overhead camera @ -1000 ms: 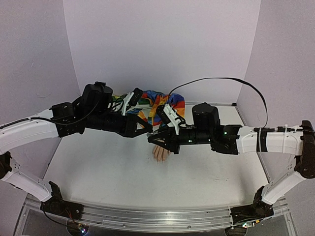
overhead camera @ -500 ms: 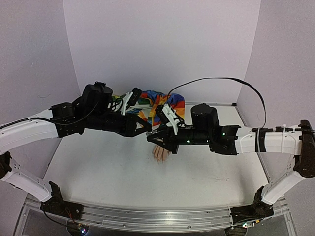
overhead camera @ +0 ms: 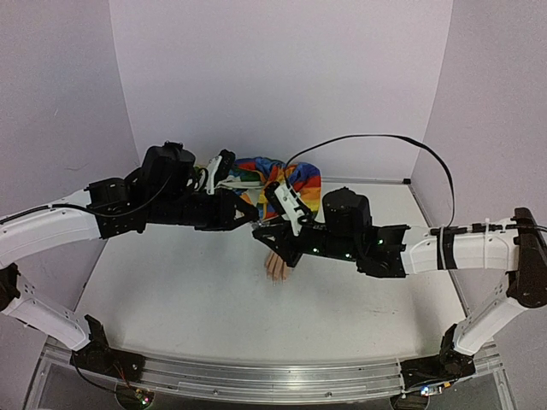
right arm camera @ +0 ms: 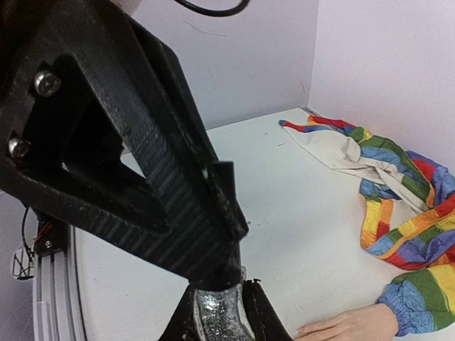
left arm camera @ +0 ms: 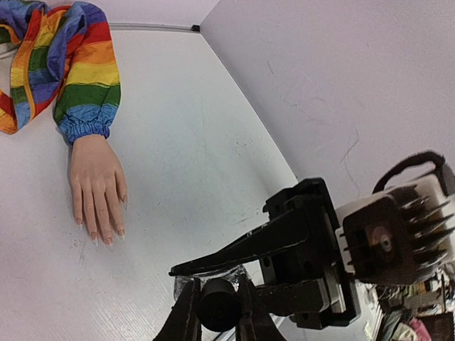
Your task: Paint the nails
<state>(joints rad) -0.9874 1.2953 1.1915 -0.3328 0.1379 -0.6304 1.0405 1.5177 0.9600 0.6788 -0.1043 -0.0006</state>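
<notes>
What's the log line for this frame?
left claw: shut on black cap | right claw: shut on glitter bottle | mannequin hand: palm down | nails: no contact

Rainbow-striped sleeve [left arm camera: 82,82] in a heap on the white table [overhead camera: 171,290], beside lilac back wall [overhead camera: 282,77].

A pale mannequin hand [left arm camera: 96,177] lies palm down on the white table [left arm camera: 192,128]. Its fingers point toward the near edge, and the small nails [left arm camera: 93,239] show at the tips. A rainbow-striped sleeve [left arm camera: 78,78] bunches at the wrist and trails off to the far side. Nearer, well apart from the hand, the left gripper [left arm camera: 217,317] is clamped on a round black cap [left arm camera: 217,304]. The right gripper [left arm camera: 192,266] reaches in from the right just above it, and a sliver of glittery bottle [left arm camera: 229,273] shows underneath. A lilac wall [left arm camera: 341,85] rises on the right.
</notes>
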